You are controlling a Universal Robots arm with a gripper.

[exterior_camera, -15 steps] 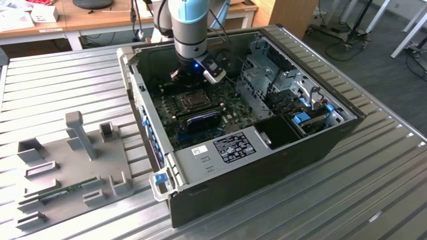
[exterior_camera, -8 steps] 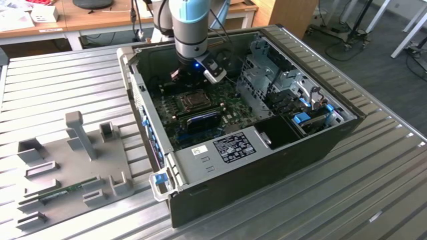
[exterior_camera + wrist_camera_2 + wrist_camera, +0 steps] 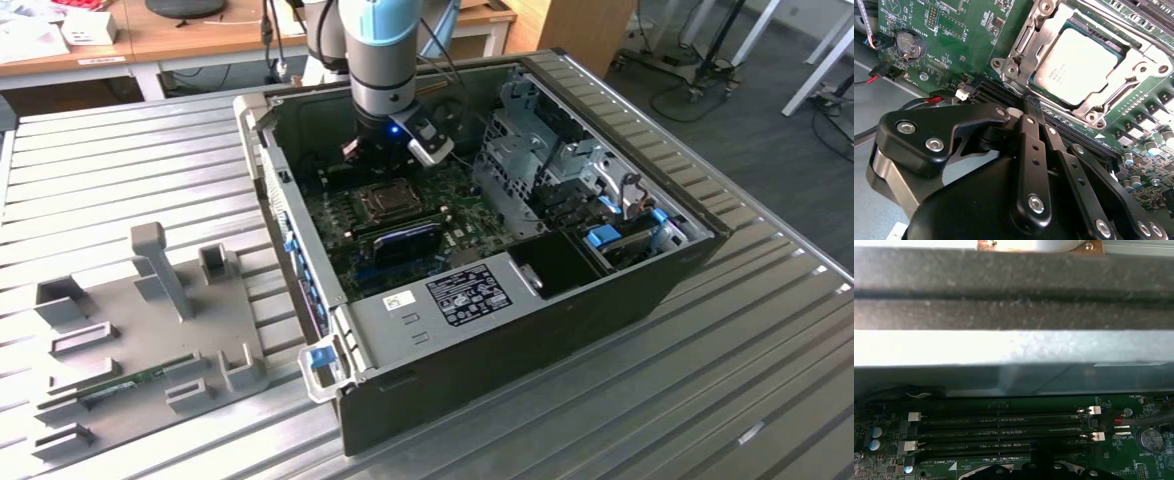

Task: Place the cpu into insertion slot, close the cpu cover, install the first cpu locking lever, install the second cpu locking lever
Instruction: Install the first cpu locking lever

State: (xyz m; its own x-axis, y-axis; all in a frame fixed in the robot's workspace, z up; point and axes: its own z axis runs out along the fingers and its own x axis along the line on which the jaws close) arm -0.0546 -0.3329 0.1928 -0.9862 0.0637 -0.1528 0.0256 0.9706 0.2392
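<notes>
The cpu point(image 3: 1076, 60), silver-topped, lies flat in the insertion slot point(image 3: 387, 200) of the green motherboard inside the opened computer case. The cpu cover point(image 3: 1021, 47), a silver frame with a square window, is down around the chip. Thin wire levers point(image 3: 1134, 85) run along two edges of the cover; I cannot tell whether they are latched. My gripper point(image 3: 1033, 107) is shut with nothing between its black fingers, its tips just off the socket's edge over the black memory slots. In the exterior view the gripper point(image 3: 378, 158) hangs low inside the case, right behind the socket.
Long memory slots point(image 3: 999, 422) run beside the socket, under the case wall point(image 3: 1014, 347). A coin battery point(image 3: 906, 44) and a red-black cable point(image 3: 879, 75) sit nearby. A metal drive cage point(image 3: 534, 150) stands at the exterior view's right. A grey fixture plate point(image 3: 134, 330) lies outside the case.
</notes>
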